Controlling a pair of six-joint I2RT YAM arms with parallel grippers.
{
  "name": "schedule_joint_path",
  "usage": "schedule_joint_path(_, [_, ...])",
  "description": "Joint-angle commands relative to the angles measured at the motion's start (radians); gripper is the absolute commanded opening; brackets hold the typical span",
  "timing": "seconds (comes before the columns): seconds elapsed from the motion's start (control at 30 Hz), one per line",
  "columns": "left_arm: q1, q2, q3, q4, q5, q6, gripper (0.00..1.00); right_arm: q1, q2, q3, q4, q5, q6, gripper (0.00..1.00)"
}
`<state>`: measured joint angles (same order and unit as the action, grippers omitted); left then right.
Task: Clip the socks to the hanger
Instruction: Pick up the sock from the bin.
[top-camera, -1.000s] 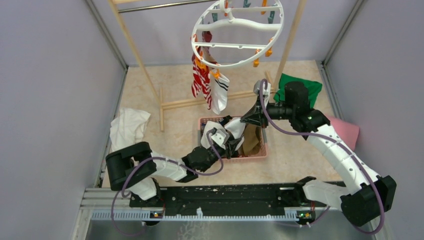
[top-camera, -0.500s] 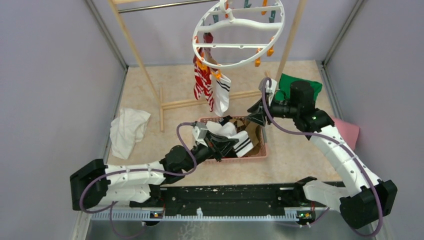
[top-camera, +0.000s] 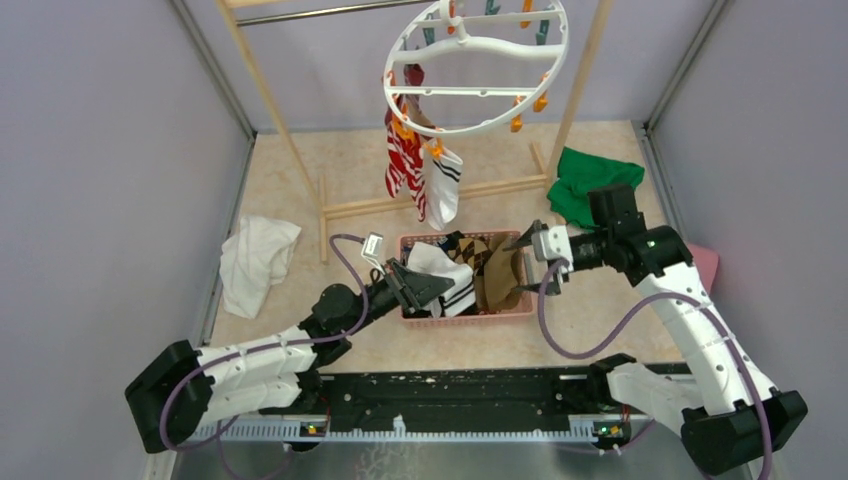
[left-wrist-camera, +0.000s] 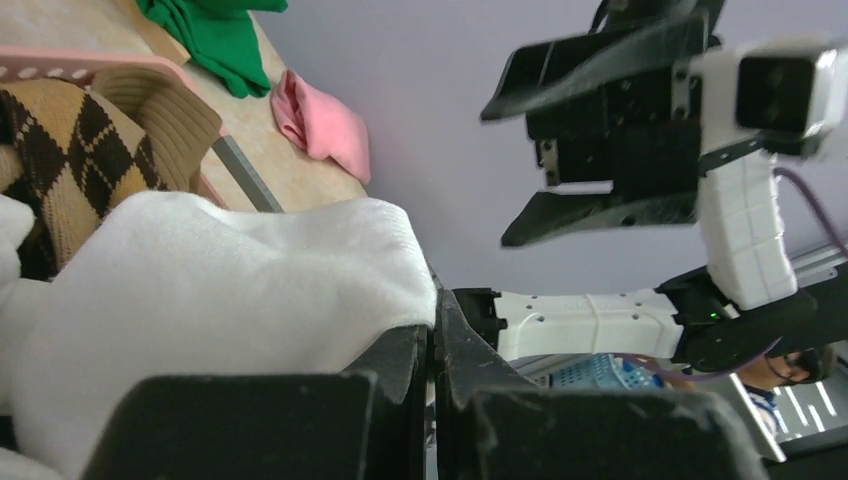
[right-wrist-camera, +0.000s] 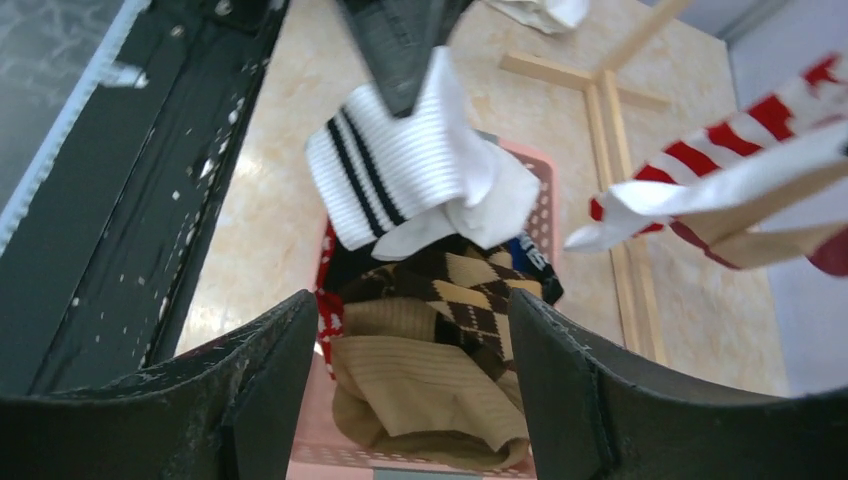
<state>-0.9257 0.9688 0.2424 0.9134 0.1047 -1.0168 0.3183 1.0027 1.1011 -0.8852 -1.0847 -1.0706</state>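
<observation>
At the centre of the tabletop, a pink basket (top-camera: 500, 313) holds a heap of socks. The left end effector (top-camera: 418, 285) reaches in from the near left. Its jaws are pressed fully together on a fold of a white sock with black bands (top-camera: 447, 280), which it holds lifted just above the basket's left half — the banded cuff droops toward the near rim.

The right end effector (top-camera: 524, 264) hovers at the basket's right edge, pointing left, its jaws spread wide with nothing between them. Beside it in the basket lie a brown argyle sock (top-camera: 480, 256) and a ribbed tan sock (top-camera: 505, 282), touching each other.

Farther back, the round white hanger (top-camera: 478, 46), with orange and teal pegs, hangs high between the posts of a wooden rack frame (top-camera: 270, 90). Socks are clipped at its near left rim — among them a red-and-white striped sock (top-camera: 402, 160) and, just beside it, a second white banded sock (top-camera: 441, 185).

A green cloth (top-camera: 585, 180) lies on the tabletop behind the right arm, a pink cloth (top-camera: 703, 262) lies at the far right, and a crumpled white cloth (top-camera: 255, 260) lies near the left wall.
</observation>
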Motion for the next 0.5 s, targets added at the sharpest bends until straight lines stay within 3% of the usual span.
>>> schedule_joint_path(0.0, [0.010,-0.020,0.055,-0.020,0.033,-0.148,0.00,-0.002,0.003,-0.070,-0.291,-0.149,-0.626,0.70])
schedule_joint_path(0.17, [0.011,0.016,0.075,0.026,0.053,-0.222,0.00,0.007,0.025,-0.121,-0.096,-0.134,-0.446,0.68])
schedule_joint_path(0.27, [0.012,0.044,0.074,0.105,0.069,-0.281,0.00,0.020,0.029,-0.148,-0.028,-0.094,-0.421,0.65])
schedule_joint_path(0.47, [0.014,0.101,0.087,0.236,0.098,-0.341,0.00,0.029,0.046,-0.235,0.217,-0.074,-0.213,0.52])
